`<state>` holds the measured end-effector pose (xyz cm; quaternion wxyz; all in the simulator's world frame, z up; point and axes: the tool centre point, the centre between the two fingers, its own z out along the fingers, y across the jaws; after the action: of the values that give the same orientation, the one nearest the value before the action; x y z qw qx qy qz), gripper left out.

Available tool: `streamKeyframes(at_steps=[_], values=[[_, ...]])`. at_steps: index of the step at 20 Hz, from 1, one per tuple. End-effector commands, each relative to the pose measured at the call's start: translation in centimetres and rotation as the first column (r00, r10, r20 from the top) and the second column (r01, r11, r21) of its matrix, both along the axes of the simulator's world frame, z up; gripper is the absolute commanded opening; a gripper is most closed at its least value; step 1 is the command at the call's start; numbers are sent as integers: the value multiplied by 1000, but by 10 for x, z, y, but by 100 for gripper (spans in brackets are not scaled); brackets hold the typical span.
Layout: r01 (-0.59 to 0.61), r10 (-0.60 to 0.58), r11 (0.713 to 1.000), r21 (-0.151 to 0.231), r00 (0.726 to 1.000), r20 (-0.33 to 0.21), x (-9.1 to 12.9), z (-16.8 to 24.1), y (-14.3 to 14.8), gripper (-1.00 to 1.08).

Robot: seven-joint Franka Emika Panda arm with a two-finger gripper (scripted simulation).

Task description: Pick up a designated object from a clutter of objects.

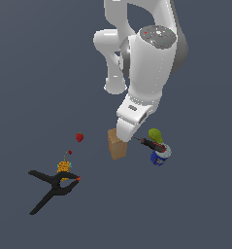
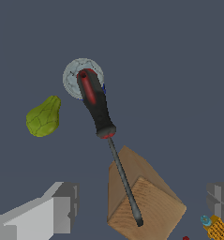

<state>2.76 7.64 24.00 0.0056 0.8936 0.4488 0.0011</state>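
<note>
Black-and-red screwdriver (image 2: 98, 108) lies propped: handle end on the can (image 2: 75, 75), shaft tip resting on the box (image 2: 146, 199), so it bridges the two, tilted off the floor. In the exterior view it sits right of centre, beside the pear (image 1: 155, 134). Gripper (image 2: 137, 206) hovers above, jaws spread wide, one finger (image 2: 62, 206) either side of the box end, pinching nothing. Judgement: approach stage, aligning over the shaft. Clamp (image 1: 52, 188) lies well apart, lower left.

A simulated test scene, not a real room: a flat, featureless grey-blue ground (image 1: 30, 73) runs edge to edge without walls or furniture, and the white robot arm (image 1: 146, 63) and scattered items such as the brown box (image 1: 118, 145) look plainly computer-rendered.
</note>
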Motion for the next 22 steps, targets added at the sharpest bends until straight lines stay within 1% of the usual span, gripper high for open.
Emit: streamKeyframes(at_steps=[1,6,11,17,22], values=[[-79,79,997,1,997,-2,0,-8,7,100],[-222,222,975,3,975,-5,1,-23,20,100],[-325,325,946,6,946,-6,0,-34,30,100],[-396,396,918,8,918,-7,0,-42,36,100],[-414,414,910,9,910,-7,-1,-44,38,100]])
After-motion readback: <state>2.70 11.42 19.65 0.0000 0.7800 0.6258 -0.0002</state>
